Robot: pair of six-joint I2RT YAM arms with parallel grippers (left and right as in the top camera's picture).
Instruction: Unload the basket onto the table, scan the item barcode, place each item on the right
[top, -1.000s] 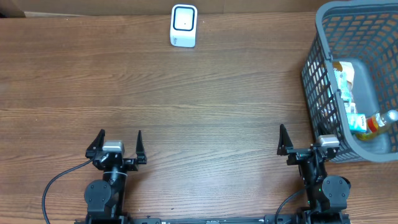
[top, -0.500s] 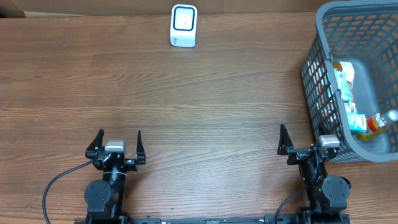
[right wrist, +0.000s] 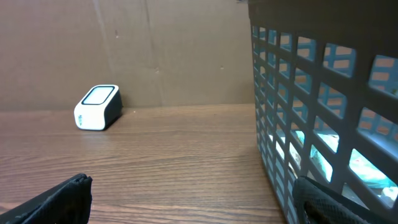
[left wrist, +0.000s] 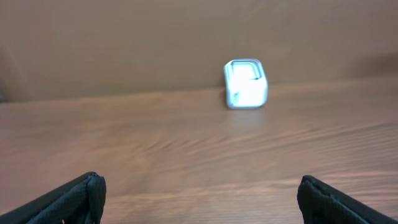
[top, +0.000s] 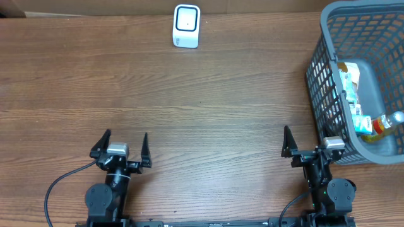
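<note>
A white barcode scanner (top: 186,26) stands at the table's far edge, also seen in the left wrist view (left wrist: 246,83) and the right wrist view (right wrist: 97,107). The items lie in a grey mesh basket (top: 320,69) at the right: some small boxes (top: 351,94) and a bottle (top: 386,123). My left gripper (top: 125,137) is open and empty near the front left (left wrist: 200,202). On the front right, my right gripper (top: 307,144) is open and empty, its right finger close beside the basket wall (right wrist: 311,93). No barcode shows.
Bare wooden tabletop (top: 208,101) stretches between the grippers and the scanner. A brown cardboard wall (right wrist: 174,50) backs the table. The basket reaches the right edge of the overhead view.
My left gripper has shifted slightly to the right, and its wrist view is blurred. The right gripper, the scanner and the basket have stayed put.
</note>
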